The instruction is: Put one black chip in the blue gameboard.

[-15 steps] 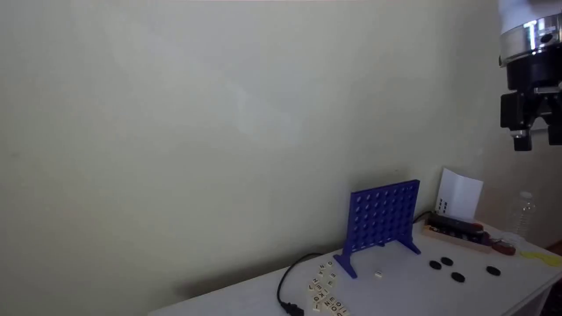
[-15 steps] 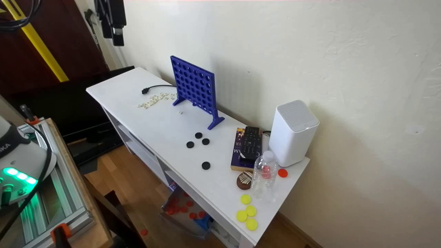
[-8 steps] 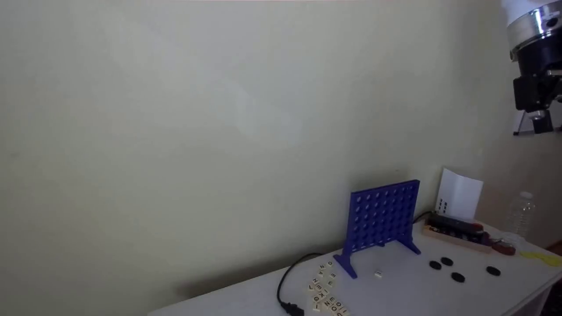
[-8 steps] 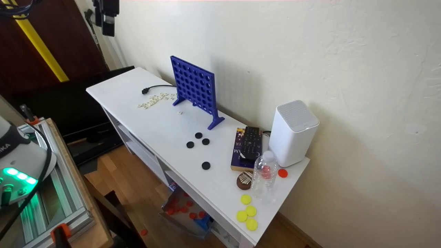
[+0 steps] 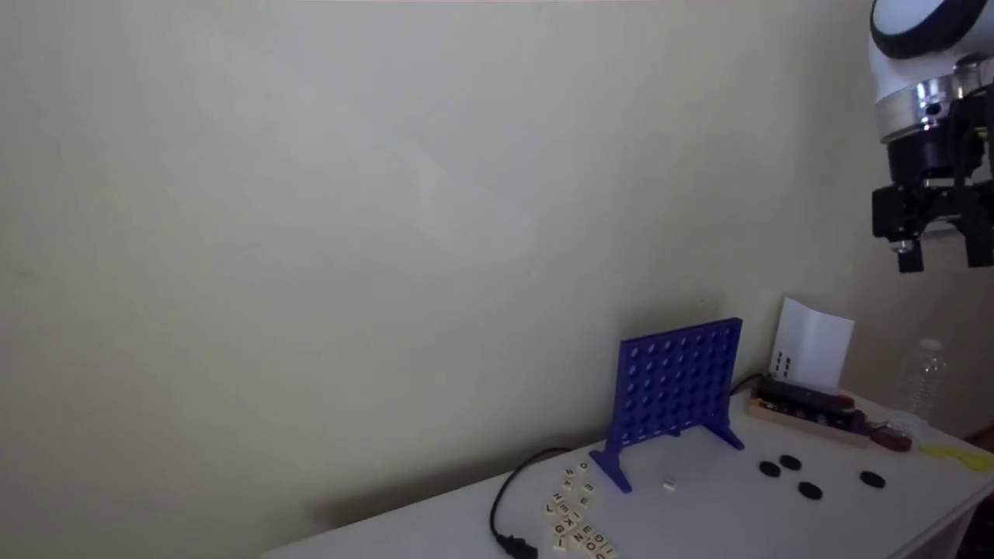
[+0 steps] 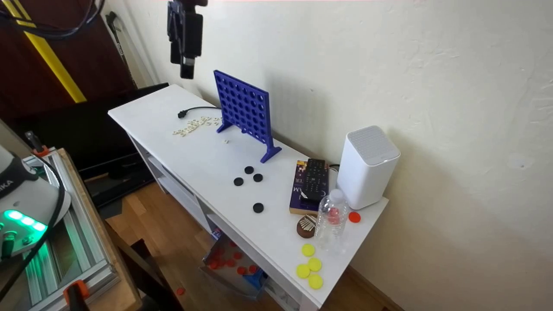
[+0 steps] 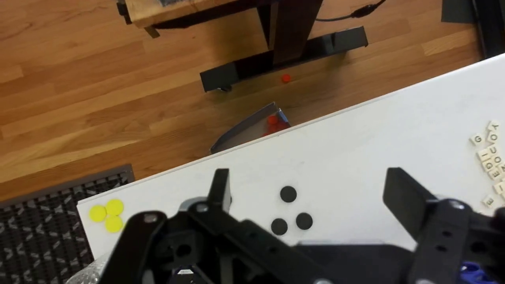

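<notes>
While a white desk (image 6: 276, 220) is carrying it, the blue gameboard (image 6: 244, 107) is standing upright, facing the front edge, long axis running roughly along the desk's; the hand (image 5: 946, 258) is hanging above, jaws spread wide, and four black chips (image 6: 238, 181) are lying nearby.

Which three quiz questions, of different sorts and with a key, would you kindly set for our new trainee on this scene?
1. Count: How many black chips show on the white table in both exterior views?
2. True or false: The hand is holding a black chip.
3. Choose one: Which chips on the table lie nearest the blue gameboard? A. yellow; B. black; C. red.

Key:
1. Four.
2. False; the hand stands open and holds nothing.
3. B, black.
</notes>
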You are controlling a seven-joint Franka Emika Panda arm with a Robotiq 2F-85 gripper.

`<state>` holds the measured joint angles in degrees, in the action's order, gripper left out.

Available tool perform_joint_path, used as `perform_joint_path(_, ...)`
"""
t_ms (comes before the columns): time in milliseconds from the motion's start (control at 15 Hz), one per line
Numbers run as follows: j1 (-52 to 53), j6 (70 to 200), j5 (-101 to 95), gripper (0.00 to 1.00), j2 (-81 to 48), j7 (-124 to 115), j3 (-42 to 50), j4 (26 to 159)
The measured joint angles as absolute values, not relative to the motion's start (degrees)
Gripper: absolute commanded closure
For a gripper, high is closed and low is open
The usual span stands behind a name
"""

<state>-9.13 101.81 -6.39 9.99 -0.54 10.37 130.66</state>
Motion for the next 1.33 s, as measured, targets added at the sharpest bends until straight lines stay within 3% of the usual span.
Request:
perform_joint_path(733,-9.61,105.6,-7.01,0.0,3.52,-1.76,10.53,130.45)
perform_joint_path(1333,-11.87,131.08,6.72,0.0,-16.41,11.13,10.07,133.13)
